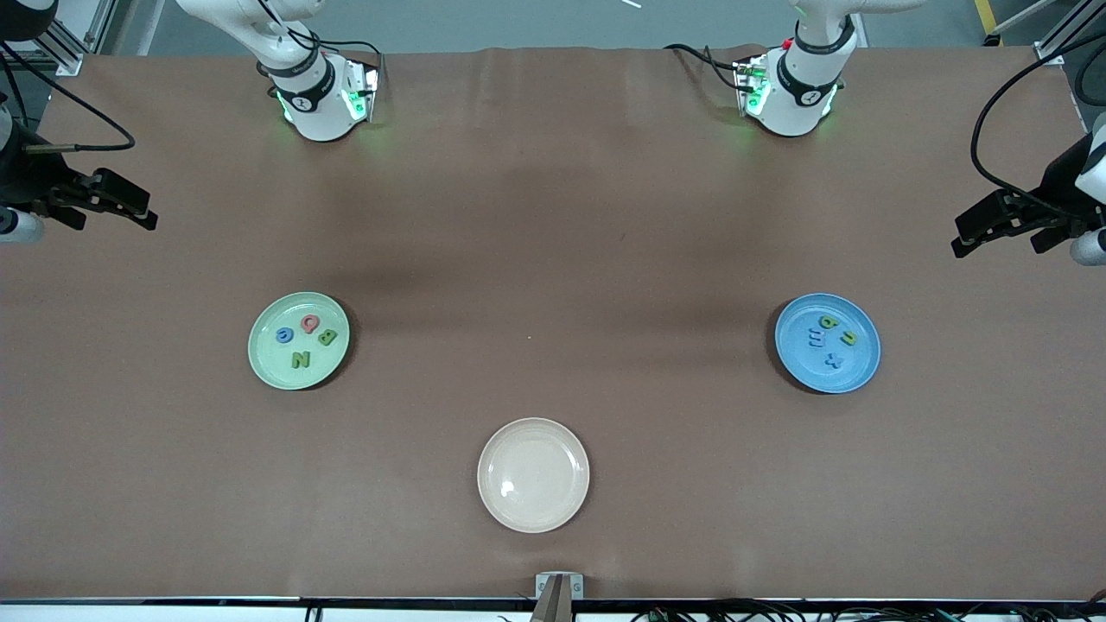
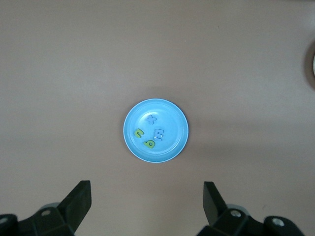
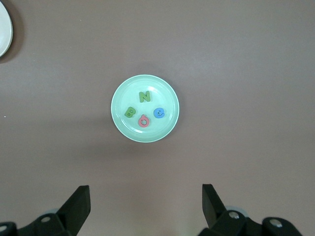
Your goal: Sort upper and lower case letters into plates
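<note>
Front view: all eight letters already sit in plates. The mint plate [image 1: 299, 340], toward the right arm's end of the table, holds the capitals: blue G [image 1: 284, 335], pink Q [image 1: 309, 324], green B [image 1: 327, 337] and green N [image 1: 300, 359]. The blue plate [image 1: 827, 343], toward the left arm's end, holds the four small letters [image 1: 829, 339]. The beige plate [image 1: 533, 474], near the table's front edge at mid-length, is bare. The right gripper [image 1: 143, 214] and left gripper [image 1: 966, 235] hang over the table's two short edges, each well apart from its plate, both waiting. Left wrist view: fingers [image 2: 78, 199] spread wide, holding nothing, blue plate centred well apart from them. Right wrist view: fingers [image 3: 78, 201] wide apart, empty, mint plate centred likewise. Sort looks complete, so no pick looks needed.
</note>
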`<state>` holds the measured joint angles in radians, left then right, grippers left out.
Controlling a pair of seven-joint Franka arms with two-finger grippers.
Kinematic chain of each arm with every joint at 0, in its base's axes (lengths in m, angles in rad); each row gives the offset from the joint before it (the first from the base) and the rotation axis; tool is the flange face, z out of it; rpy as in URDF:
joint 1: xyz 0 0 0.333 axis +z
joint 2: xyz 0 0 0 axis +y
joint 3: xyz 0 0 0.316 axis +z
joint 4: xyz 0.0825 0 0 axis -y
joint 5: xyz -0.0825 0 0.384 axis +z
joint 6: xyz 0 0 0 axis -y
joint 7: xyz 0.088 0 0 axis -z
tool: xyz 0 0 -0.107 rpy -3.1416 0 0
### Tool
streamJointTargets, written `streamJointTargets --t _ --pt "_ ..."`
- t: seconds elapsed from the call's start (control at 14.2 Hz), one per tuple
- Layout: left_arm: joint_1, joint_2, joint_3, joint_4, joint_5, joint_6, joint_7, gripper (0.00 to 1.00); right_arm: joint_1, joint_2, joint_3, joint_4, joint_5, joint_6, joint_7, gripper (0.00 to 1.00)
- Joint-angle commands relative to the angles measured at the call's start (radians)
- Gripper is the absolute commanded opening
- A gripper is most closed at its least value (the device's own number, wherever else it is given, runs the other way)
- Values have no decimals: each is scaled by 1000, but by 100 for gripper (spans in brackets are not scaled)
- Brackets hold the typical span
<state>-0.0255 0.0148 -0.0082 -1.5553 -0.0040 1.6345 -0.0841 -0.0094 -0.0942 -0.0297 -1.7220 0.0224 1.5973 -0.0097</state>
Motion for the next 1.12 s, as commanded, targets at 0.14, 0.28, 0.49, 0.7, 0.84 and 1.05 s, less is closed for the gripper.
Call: streamJointTargets --t 0.14,0.28,0.49,0.7,0.84,1.05 --pt "-1 -12 0 -8 -11 5 6 100 -14 -24 10 -24 11 3 -10 100" --pt "-1 -12 0 -8 -13 5 11 100 -14 -24 10 -24 11 3 -10 100" --pt "-1 -12 0 -8 -11 4 12 100 -14 -24 10 -24 11 4 -10 100" --pt "-2 -13 -4 -8 -11 2 14 100 -14 -24 10 -24 11 3 -10 100" --pt "-2 -13 -4 -8 -11 2 14 100 -14 -25 10 -24 11 3 -10 100" --pt "-2 -13 -6 -8 -13 2 15 100 -14 -24 10 -24 11 4 -10 100"
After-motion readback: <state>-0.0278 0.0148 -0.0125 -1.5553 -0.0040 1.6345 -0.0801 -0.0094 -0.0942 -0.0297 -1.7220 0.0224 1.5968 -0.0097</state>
